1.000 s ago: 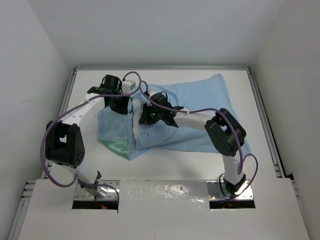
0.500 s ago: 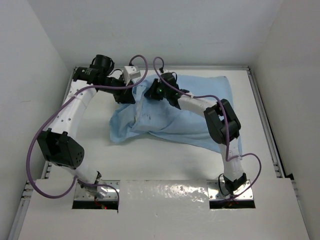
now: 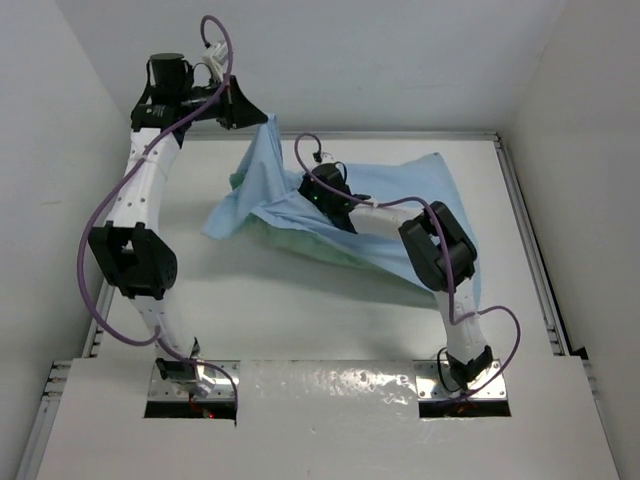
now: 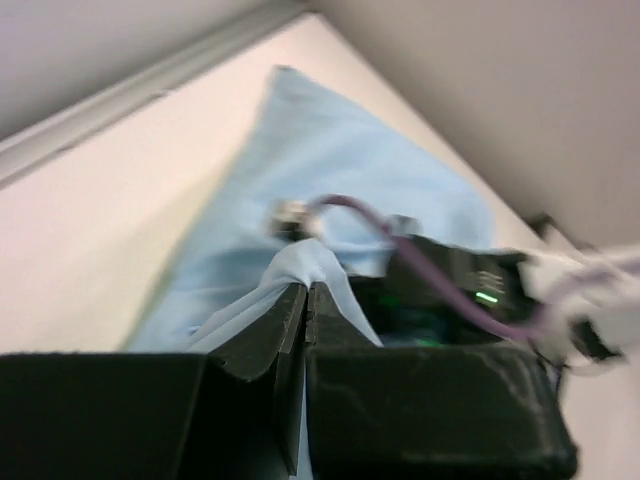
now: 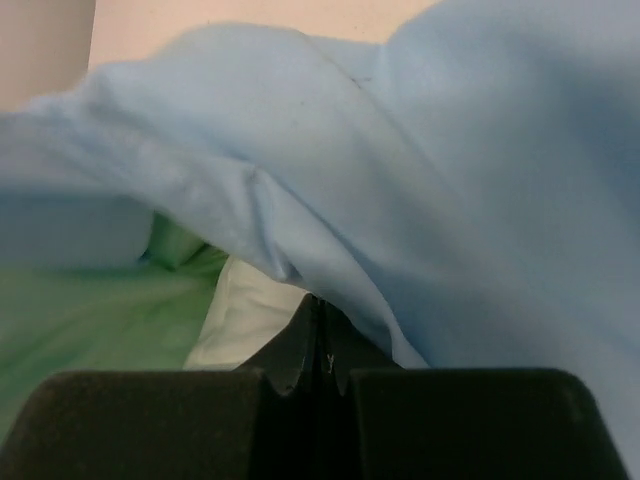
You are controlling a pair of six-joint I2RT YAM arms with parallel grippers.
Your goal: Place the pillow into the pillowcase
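From above, the left arm [image 3: 140, 200] has swung up and back within the last second. It hoists one edge of the pillowcase [image 3: 400, 195] off the bench [image 3: 300, 310], likely to shake the pillow deeper in. The left fingers [image 3: 260, 117] pinch that raised edge, and the right fingers [image 3: 306, 184] sit low in the cloth.

At the left wrist, the left fingers [image 4: 305, 305] are pressed together on a blue fold of the pillowcase [image 4: 330, 180].

At the right wrist, the right fingers [image 5: 320, 362] are clamped on the pillowcase [image 5: 480, 180], and a white corner of the pillow [image 5: 243, 312] shows inside its mouth.
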